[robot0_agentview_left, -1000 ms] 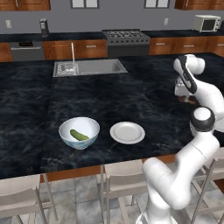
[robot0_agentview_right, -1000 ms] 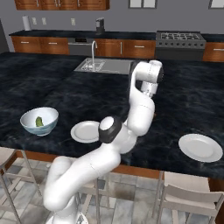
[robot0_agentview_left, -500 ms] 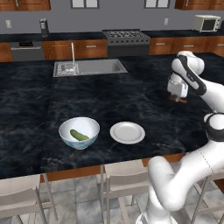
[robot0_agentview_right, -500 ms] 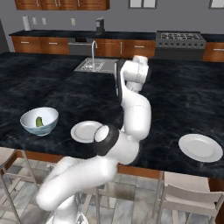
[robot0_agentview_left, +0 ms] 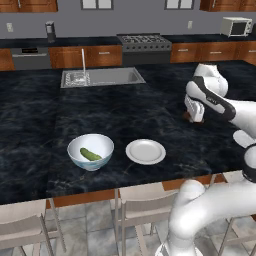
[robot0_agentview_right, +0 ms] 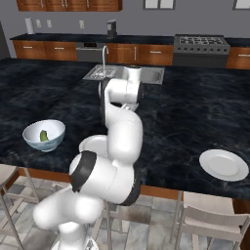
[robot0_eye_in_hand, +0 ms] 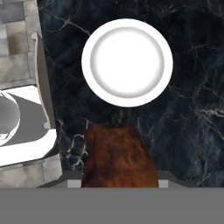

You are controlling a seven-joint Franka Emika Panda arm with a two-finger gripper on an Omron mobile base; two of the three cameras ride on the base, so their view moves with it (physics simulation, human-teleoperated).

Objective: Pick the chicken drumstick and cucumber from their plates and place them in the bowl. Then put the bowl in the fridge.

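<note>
Pincer (robot0_agentview_left: pixel 196 119) clamped on chicken drumstick (robot0_eye_in_hand: pixel 119 155), high over black bench (robot0_agentview_left: pixel 150 107). Bowl (robot0_agentview_left: pixel 90 151) with cucumber (robot0_agentview_left: pixel 90 154) far off to its side, past empty plate (robot0_agentview_left: pixel 145 151). Carry level; release only once centred over bowl.

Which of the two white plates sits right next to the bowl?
The plate just right of the bowl in the left view; the other plate lies far off alone.

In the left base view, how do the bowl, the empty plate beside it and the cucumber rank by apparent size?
1. bowl: looks largest, a bit wider and taller than the plate.
2. plate: next in size.
3. cucumber: clearly smallest, lying inside the bowl.
</note>
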